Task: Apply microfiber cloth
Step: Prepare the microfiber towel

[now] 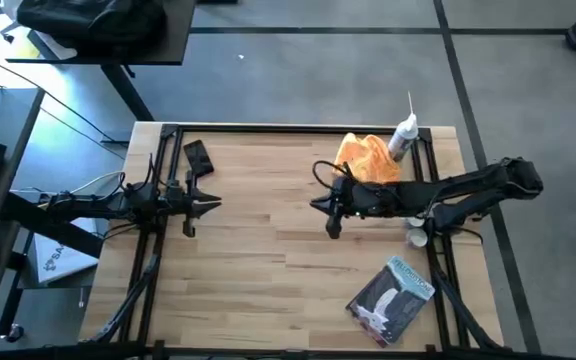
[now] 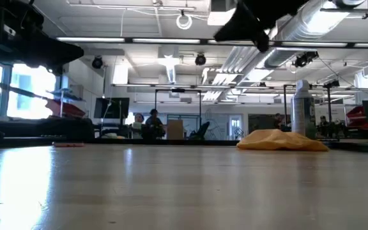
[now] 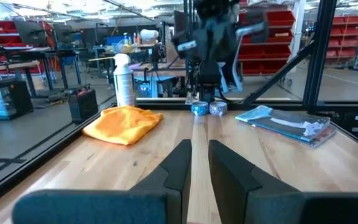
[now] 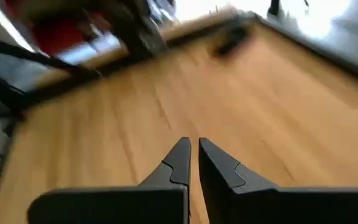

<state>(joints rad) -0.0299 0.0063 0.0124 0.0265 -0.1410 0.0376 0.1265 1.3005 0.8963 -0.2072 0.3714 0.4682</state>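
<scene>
Partly, right gripper (image 1: 320, 204) overlaps microfiber cloth (image 1: 370, 158)

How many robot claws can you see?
2. The left claw waits at the table's left side near the black phone. The right claw is mid-table, beside the orange cloth.

High cam overhead, low cam table-level; both share microfiber cloth (image 1: 370, 158).
</scene>
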